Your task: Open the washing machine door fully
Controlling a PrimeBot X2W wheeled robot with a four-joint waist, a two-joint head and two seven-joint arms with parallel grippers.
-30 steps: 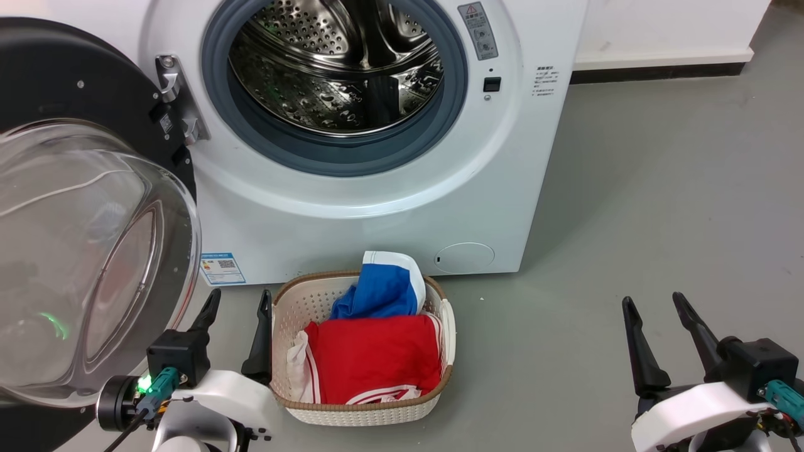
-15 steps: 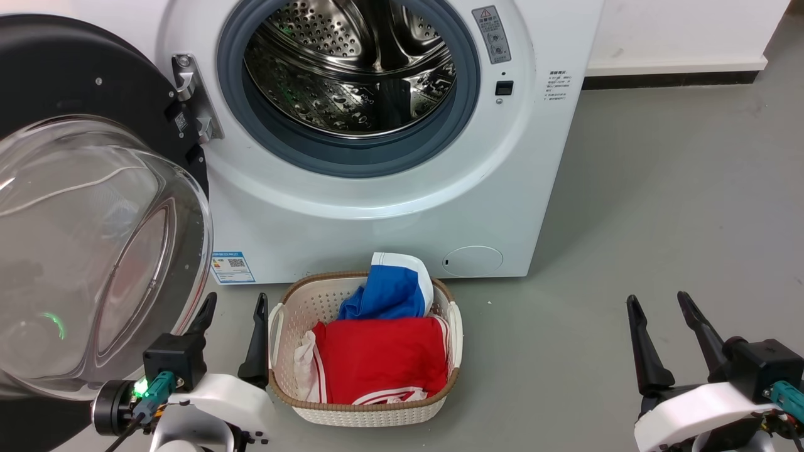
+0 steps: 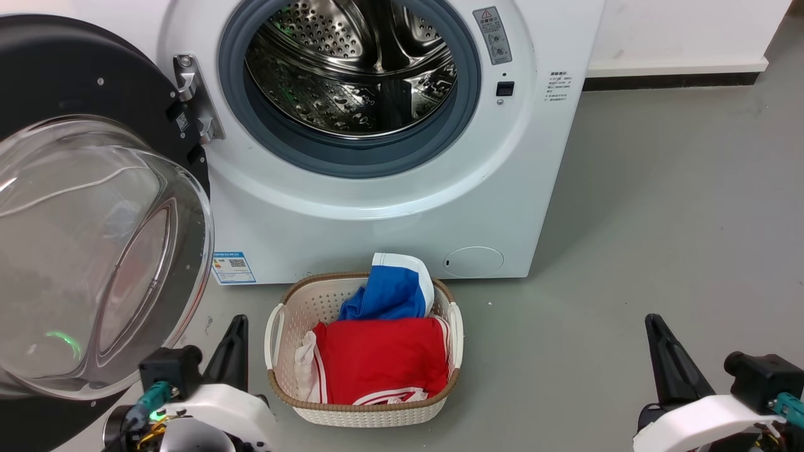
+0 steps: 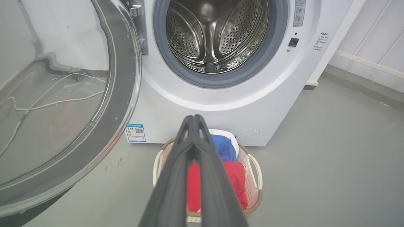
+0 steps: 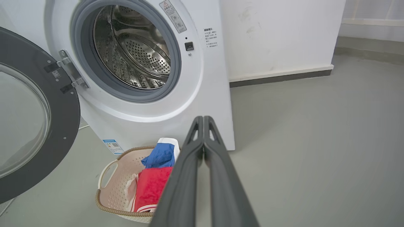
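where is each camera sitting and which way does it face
Head view: on the robot's head, looking forward and down at the washer, the washing machine door swung open at left, and the laundry basket; left fingers lower left, right fingers lower right.
Left wrist view: on the left wrist, looking along its shut fingers at the drum mouth and basket.
Right wrist view: on the right wrist, looking along its shut fingers at the washer's front.
Both wrist views share the open door, drum mouth and basket.

We see bright, even light, with glints on the drum (image 3: 352, 69) and the door (image 3: 94, 251); wrist views bow at the edges.
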